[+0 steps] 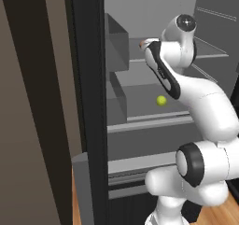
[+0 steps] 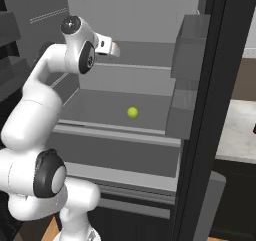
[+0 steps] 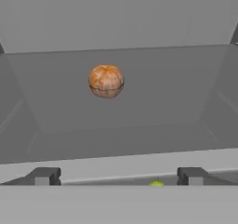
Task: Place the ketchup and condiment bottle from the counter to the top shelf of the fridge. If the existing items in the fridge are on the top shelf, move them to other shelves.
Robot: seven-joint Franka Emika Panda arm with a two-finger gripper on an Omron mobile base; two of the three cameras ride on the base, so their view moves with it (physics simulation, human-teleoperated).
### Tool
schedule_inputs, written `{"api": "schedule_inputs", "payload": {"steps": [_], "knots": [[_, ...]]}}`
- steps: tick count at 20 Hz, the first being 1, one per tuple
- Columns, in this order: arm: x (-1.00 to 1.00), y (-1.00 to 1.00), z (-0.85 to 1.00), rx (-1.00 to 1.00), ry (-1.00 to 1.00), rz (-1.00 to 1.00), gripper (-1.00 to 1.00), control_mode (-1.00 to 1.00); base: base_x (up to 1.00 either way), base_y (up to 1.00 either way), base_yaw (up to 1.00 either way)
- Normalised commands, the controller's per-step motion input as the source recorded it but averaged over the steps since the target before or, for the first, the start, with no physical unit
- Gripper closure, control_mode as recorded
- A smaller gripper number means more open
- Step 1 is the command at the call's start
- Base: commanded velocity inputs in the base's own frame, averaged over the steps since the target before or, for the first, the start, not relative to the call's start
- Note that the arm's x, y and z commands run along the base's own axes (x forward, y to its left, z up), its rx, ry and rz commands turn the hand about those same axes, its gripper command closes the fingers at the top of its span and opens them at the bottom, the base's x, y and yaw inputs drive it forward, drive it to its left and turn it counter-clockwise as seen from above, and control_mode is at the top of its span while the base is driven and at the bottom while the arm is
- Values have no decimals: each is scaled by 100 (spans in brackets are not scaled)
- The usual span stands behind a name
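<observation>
Fridge [image 2: 150, 15] open, orange round fruit [image 3: 106, 80] resting on upper shelf [image 3: 121, 121] ahead of gripper [image 3: 117, 175], jaws spread wide and empty, small yellow-green ball [image 2: 132, 112] on shelf below gripper.

One orange round fruit [image 3: 106, 80] and one small yellow-green ball [image 2: 132, 112] (each on its own fridge shelf)

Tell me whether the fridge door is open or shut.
Open. The fridge door stands swung aside, so the shelves inside show, with an orange round item on the upper one and a small yellow-green ball on the shelf below.
</observation>
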Motion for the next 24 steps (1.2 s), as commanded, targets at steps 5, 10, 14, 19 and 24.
{"api": "schedule_inputs", "payload": {"steps": [5, 10, 14, 19, 24], "knots": [[69, 8, -32, 4, 0, 0, -100, -100, 0, 0, 0], [71, 4, -18, 0, 0, 0, -100, -100, 0, 0, 0], [59, 0, -9, 0, 0, 0, -100, -100, 0, 0, 0], [56, 1, -6, 0, 0, 0, -100, -100, 0, 0, 0], [58, 6, -14, 0, 0, 0, -100, -100, 0, 0, 0]]}}
